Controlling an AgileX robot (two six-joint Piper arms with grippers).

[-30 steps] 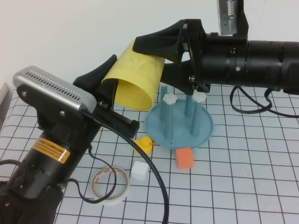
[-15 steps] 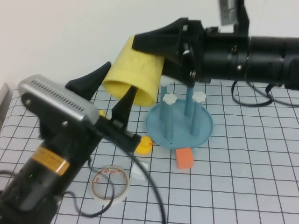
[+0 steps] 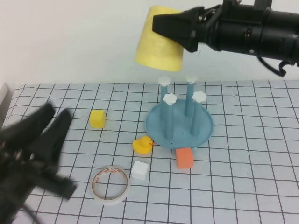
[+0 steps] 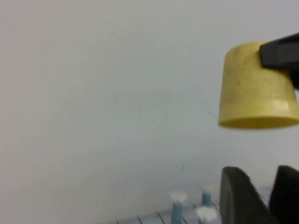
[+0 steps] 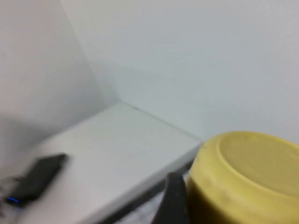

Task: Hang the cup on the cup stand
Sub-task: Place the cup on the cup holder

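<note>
Right gripper [image 3: 175, 28] holds cup [image 3: 158, 42] aloft; left gripper [image 3: 44, 128] also high

The left gripper [image 3: 46, 128] is a motion-blurred dark shape, its arm cut off by the frame edge. The right gripper [image 3: 175, 28] hides part of the cup [image 3: 158, 42].

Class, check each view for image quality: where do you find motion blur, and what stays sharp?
High view: the left gripper, open at the lower left, is smeared by motion blur; the cup, clamped in the right gripper above the cup stand, looks crisp. Left wrist view: soft overall. Right wrist view: the cup's base is blurred.
</note>
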